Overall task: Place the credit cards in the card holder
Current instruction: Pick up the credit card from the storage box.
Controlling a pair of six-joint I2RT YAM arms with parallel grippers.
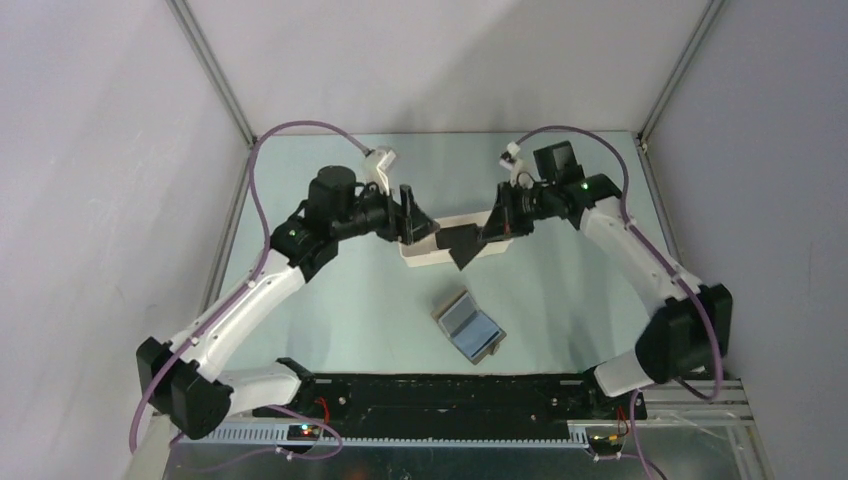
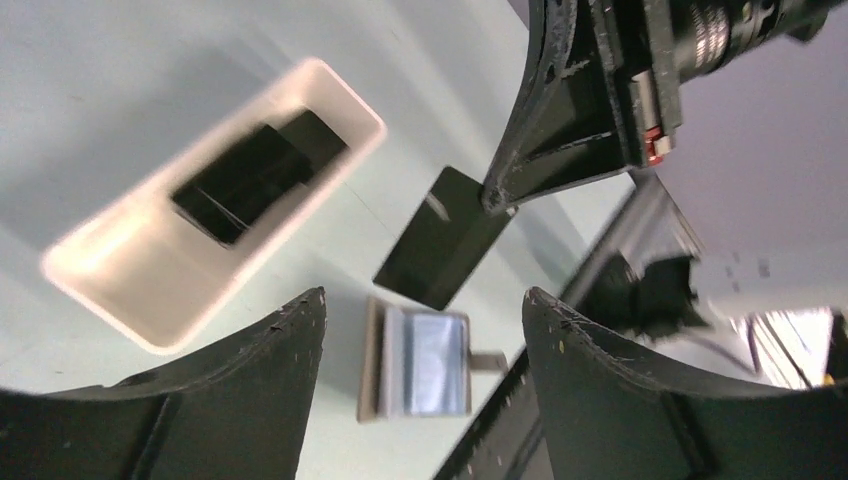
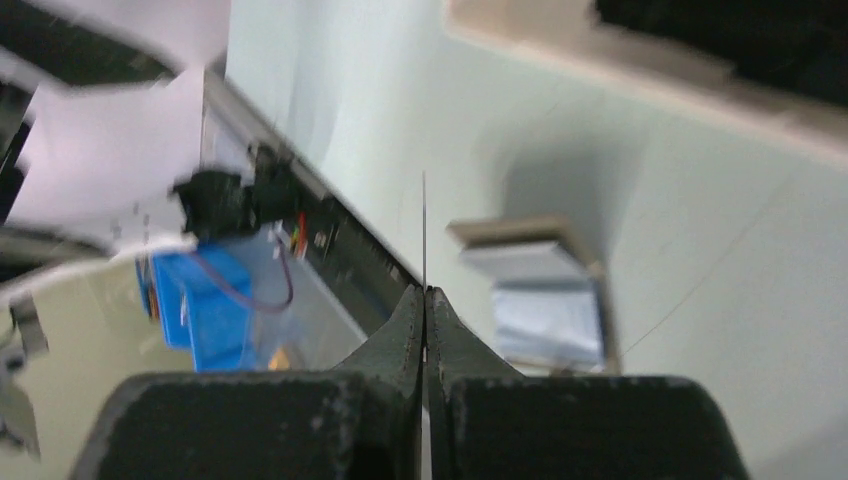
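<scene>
My right gripper [image 1: 489, 233] is shut on a black credit card [image 1: 462, 244] and holds it in the air over the near side of the white tray [image 1: 420, 257]. The right wrist view shows that card edge-on as a thin line [image 3: 424, 230] between the closed jaws [image 3: 425, 295]. The left wrist view shows the held card [image 2: 440, 238] hanging from the right gripper's fingers. More black cards [image 2: 255, 175] lie in the tray [image 2: 120, 290]. The card holder [image 1: 468, 325] lies open on the table, silvery-blue inside up; it also shows in the wrist views [image 2: 425, 360] [image 3: 545, 300]. My left gripper [image 1: 412, 216] is open and empty above the tray's left end.
The black rail [image 1: 450, 390] runs along the near edge, just in front of the card holder. Grey walls close in the table on the left, back and right.
</scene>
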